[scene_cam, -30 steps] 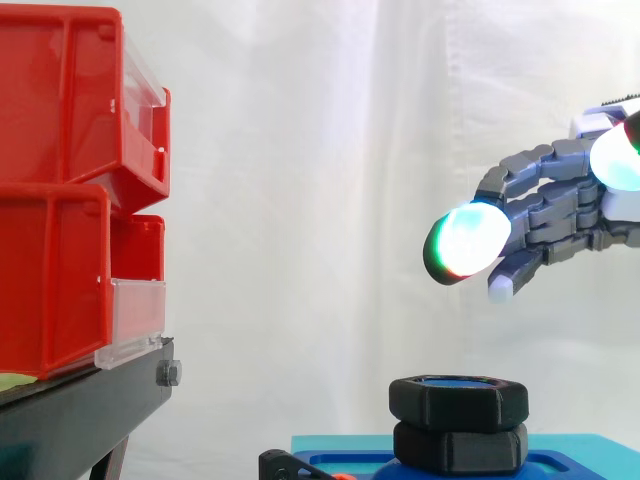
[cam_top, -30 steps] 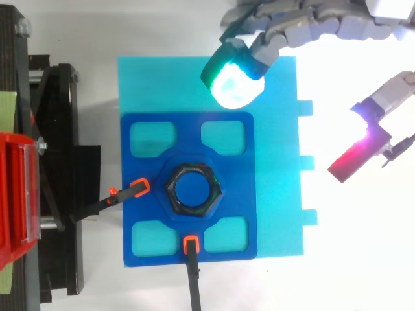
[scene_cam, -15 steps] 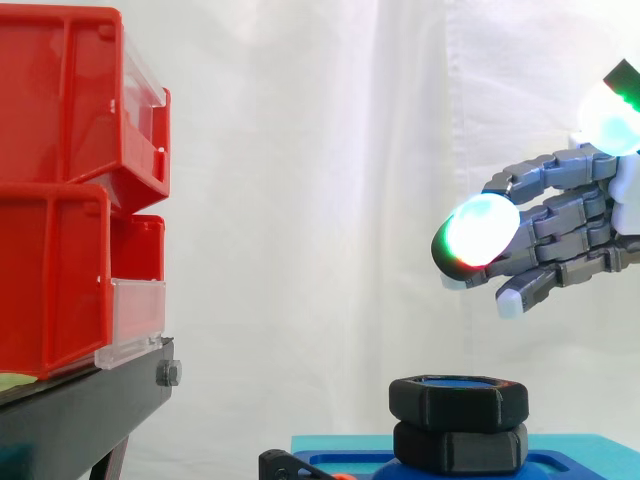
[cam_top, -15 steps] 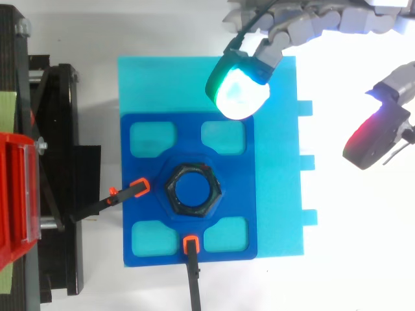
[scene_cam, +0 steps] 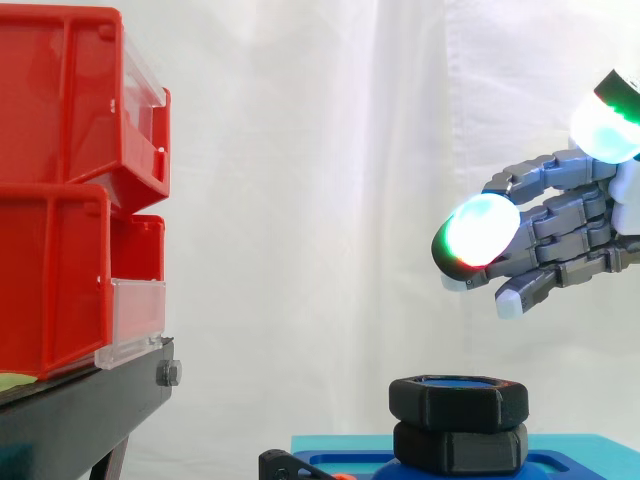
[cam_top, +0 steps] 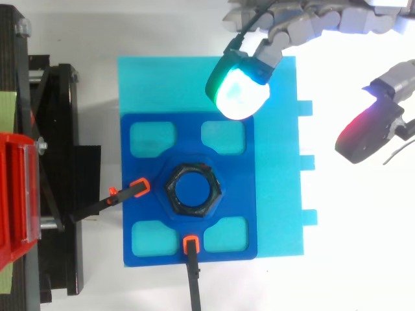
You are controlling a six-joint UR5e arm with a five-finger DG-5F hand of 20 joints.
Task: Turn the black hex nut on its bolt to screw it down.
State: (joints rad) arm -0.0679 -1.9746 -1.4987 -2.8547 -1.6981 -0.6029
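Standing at 9 o'clock in the side view, the red bins sit stacked on the black stand. Beside the stand, at 3 o'clock from it in the top view, lies a light blue base plate, and a dark blue fixture rests on it. The hand hangs at 1 o'clock from the nut in the side view, well apart from it, with its fingers loosely spread and nothing held; one glowing fingertip floats over the plate at 1 o'clock from the nut, and the thumb sits off the plate at 3 o'clock. The black hex nut sits on its blue bolt at the fixture's middle, above a second black hex piece. Two orange-tipped clamps meet the fixture at 9 and 6 o'clock from the nut.
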